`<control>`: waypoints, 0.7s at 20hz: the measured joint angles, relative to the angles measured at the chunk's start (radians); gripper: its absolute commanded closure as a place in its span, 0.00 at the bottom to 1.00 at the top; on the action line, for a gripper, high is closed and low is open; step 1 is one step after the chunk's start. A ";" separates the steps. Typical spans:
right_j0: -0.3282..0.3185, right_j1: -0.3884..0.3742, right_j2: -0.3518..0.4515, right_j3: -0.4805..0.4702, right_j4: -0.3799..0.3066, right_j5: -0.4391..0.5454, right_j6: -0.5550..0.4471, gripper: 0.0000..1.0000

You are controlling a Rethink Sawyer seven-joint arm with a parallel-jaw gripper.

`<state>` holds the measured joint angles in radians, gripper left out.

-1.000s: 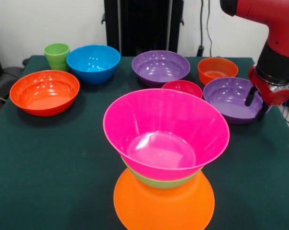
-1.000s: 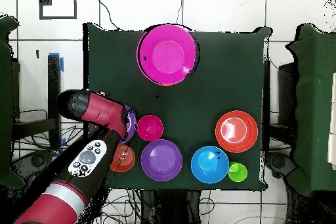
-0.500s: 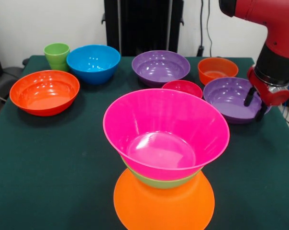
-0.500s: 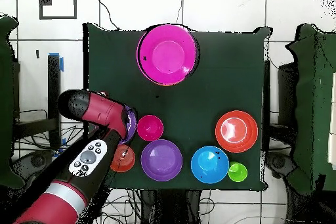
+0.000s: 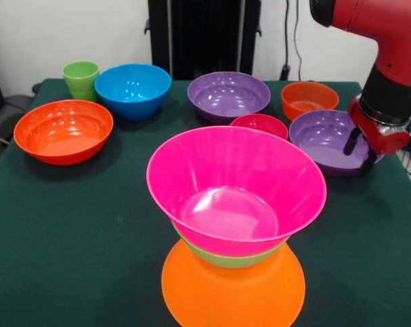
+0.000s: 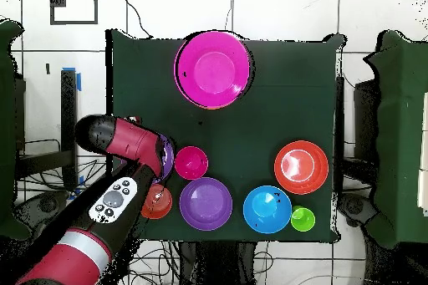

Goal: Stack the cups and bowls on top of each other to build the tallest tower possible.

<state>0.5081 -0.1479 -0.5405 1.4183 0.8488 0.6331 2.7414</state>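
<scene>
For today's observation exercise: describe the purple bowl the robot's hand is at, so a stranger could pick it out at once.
Follow the red arm down to its hand. The purple bowl lies under it, at the table's edge. The other purple bowl sits mid-table, away from the arm; this one has a small orange-red bowl right behind it.

The dark green surface (image 5: pixel 69 231) holds a tower (image 5: pixel 234 225) on an upturned orange bowl, six loose bowls (image 5: pixel 63 130) and a small green cup (image 5: pixel 81 79).
</scene>
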 measured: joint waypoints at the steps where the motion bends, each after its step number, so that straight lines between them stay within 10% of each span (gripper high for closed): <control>1: 0.000 0.009 0.000 0.000 0.000 -0.005 0.000 0.00; 9: -0.001 0.037 0.000 -0.001 0.000 -0.019 0.000 0.00; 10: -0.002 0.038 0.000 -0.001 0.000 -0.019 0.000 1.00; 14: -0.001 0.036 -0.001 -0.001 0.000 -0.015 0.000 1.00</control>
<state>0.5067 -0.1114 -0.5410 1.4175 0.8488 0.6183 2.7414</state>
